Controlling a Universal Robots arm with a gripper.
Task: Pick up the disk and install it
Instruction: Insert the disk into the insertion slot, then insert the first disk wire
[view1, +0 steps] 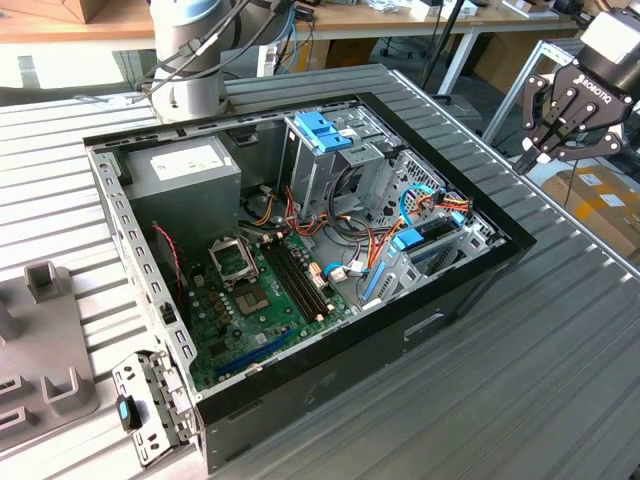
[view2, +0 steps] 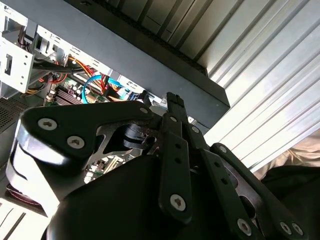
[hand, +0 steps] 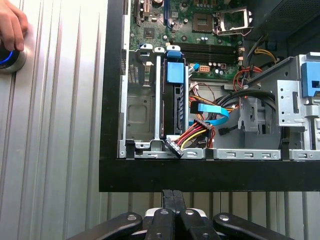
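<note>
The tool, pinched closed and empty, hovers over the counter beside the open computer case; the disk sits slotted inside.

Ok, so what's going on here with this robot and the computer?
The arm's gripper hangs shut and empty just outside the open computer case, above the ribbed table. A blue-railed drive, apparently the disk, sits on edge in the case's bay. A person's hand rests on a blue-lit button.
</note>
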